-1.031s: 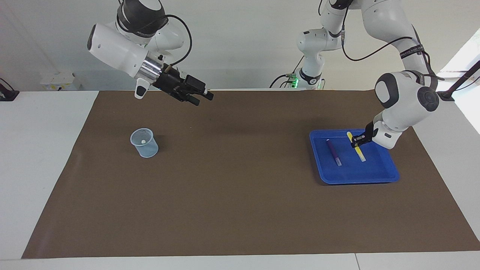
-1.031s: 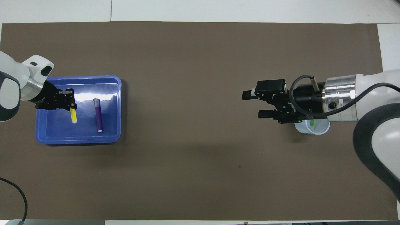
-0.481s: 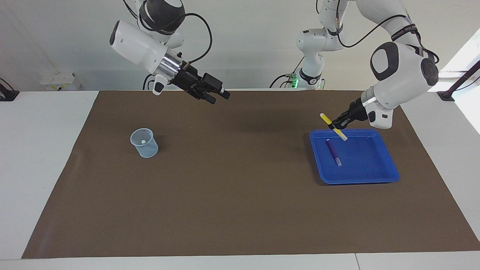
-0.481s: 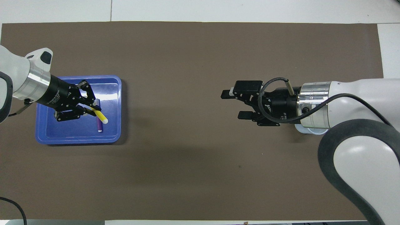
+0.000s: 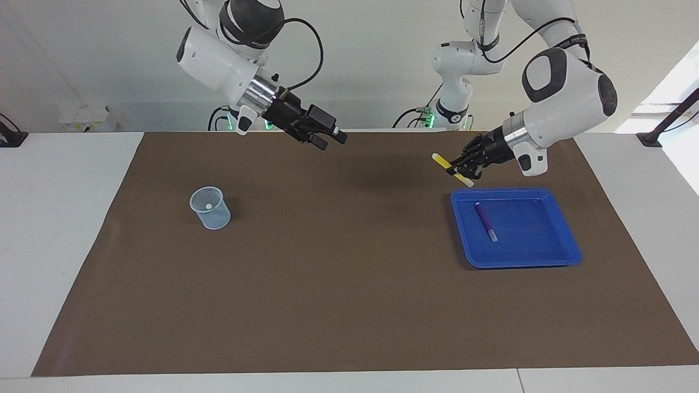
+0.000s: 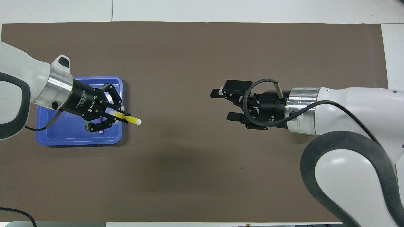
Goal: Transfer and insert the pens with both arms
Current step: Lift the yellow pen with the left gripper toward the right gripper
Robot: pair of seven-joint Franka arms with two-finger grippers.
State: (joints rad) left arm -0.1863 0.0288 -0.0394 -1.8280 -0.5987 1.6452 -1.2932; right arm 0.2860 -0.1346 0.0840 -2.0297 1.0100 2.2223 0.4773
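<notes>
Holding the yellow pen (image 5: 452, 169) crosswise in the air, the left gripper (image 5: 460, 165) is clamped on it over the brown mat (image 5: 338, 284), just off the blue tray (image 5: 551, 256). The purple pen (image 5: 485, 221) lies in that tray. The right gripper (image 5: 332, 140) hangs with fingers wide, holding nothing, over the mat farther from the robots than the clear cup (image 5: 209, 208) standing on the bench

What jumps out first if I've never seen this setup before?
The left gripper holds a yellow pen in the air, over the brown mat just beside the blue tray, where a purple pen lies. The right gripper hangs open over the mat's middle, pointing toward the yellow pen. A clear cup stands toward the right arm's end of the table.
</notes>
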